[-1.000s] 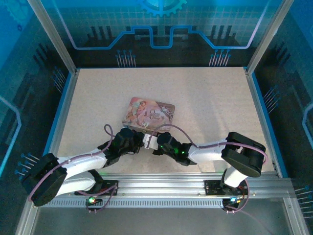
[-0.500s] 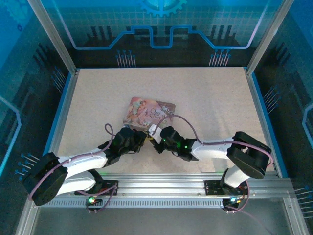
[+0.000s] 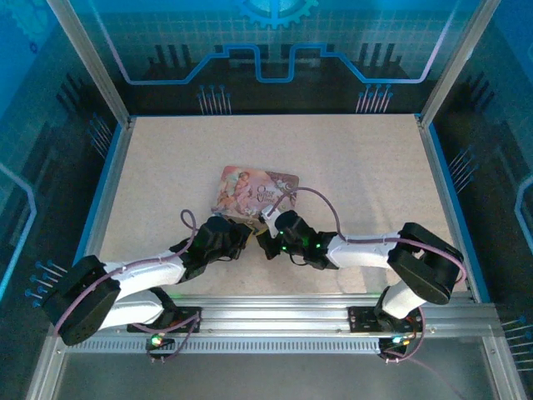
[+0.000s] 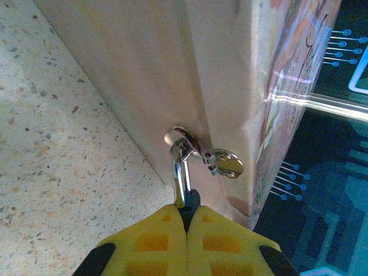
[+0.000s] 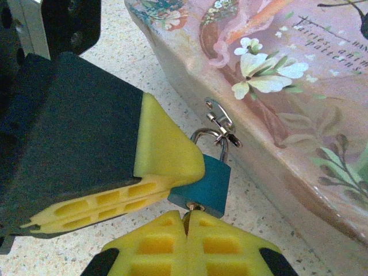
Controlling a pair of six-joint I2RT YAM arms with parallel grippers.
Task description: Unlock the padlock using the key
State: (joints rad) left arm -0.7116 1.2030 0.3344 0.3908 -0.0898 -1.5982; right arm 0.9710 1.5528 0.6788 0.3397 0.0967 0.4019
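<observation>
- Padlock (image 5: 201, 187) hangs by shackle (image 4: 180, 175) from clasp (image 5: 218, 118) on tin's (image 5: 276, 132) near side wall.
- Tin lies flat on tabletop (image 4: 52, 149).
- L claw (image 4: 187, 214) pinched tight on padlock body, just beside tin.
- R claw (image 5: 187, 221) clamped on key (image 5: 193, 206). Key mostly hidden, at padlock's end away fr tin.

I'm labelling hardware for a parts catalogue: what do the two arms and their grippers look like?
Both the left arm and right arm have white links with black joint housings; a thin purple cable loops along each. The left gripper and right gripper are black with yellow ribbed pads. Green lights glow near the right wrist.
</observation>
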